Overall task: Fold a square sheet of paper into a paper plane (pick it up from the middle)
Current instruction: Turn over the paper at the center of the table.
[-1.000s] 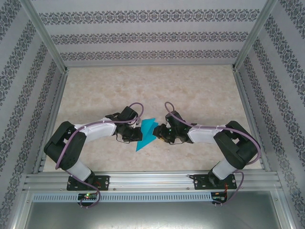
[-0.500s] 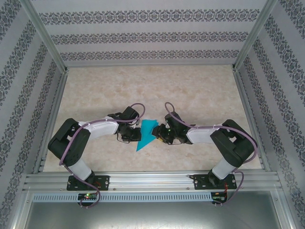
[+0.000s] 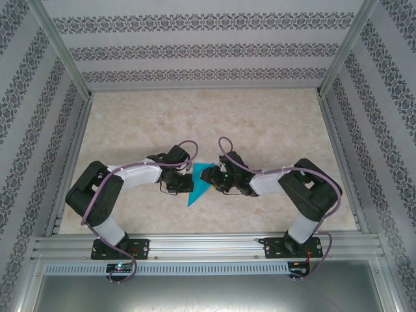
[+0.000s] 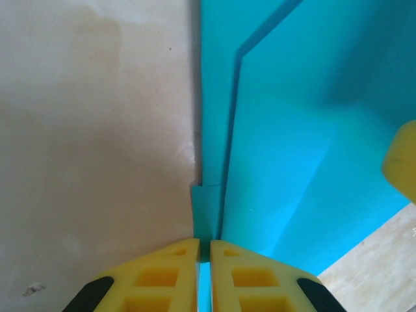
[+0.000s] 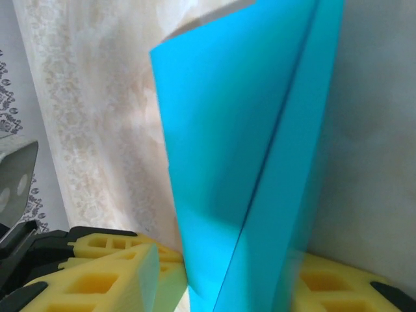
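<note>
Jaws on the left clamp a creased, pointed teal-blue paper sheet (image 3: 197,188) while right jaws stand parted astride it.

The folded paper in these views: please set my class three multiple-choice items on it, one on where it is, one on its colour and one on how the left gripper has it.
1. Where is the folded paper?
A. Between the left gripper and the right gripper
B. At the table's far left corner
C. On the metal rail

2. What colour is it?
A. Red
B. Teal-blue
C. White

3. What is the left gripper doing?
A. Hanging wide open, clear of the paper
B. Shut on a pen
C. Shut on the paper's edge

Key:
1 A: the top view shows the paper between the two arm tips.
2 B: all three views show it as teal-blue.
3 C: the left wrist view shows the jaws pressed together with a paper edge pinched between them.
</note>
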